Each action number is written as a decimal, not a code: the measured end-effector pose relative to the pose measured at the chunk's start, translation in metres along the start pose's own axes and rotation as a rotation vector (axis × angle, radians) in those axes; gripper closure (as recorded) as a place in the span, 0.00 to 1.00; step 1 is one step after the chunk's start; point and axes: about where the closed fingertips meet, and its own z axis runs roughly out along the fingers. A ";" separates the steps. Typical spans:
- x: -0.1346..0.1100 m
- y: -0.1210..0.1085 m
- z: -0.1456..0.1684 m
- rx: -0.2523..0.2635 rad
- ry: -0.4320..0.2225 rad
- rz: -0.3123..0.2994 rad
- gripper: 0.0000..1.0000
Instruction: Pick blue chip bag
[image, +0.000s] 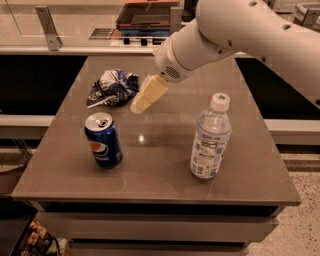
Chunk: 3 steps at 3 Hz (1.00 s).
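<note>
The blue chip bag (113, 87) lies crumpled on the far left part of the brown table (155, 165); it is dark blue with white patches. My gripper (141, 102) hangs from the white arm that reaches in from the upper right. Its cream-coloured tip is just right of the bag, slightly above the table, close to the bag's right edge. It holds nothing that I can see.
A blue Pepsi can (103, 139) stands upright at the front left, below the bag. A clear water bottle (210, 137) with a white cap stands at the right. A counter with a rail runs behind the table.
</note>
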 end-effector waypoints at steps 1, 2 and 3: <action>-0.012 0.001 0.022 -0.001 -0.034 -0.018 0.00; -0.021 0.000 0.044 -0.001 -0.062 -0.037 0.00; -0.027 -0.003 0.063 -0.009 -0.081 -0.054 0.00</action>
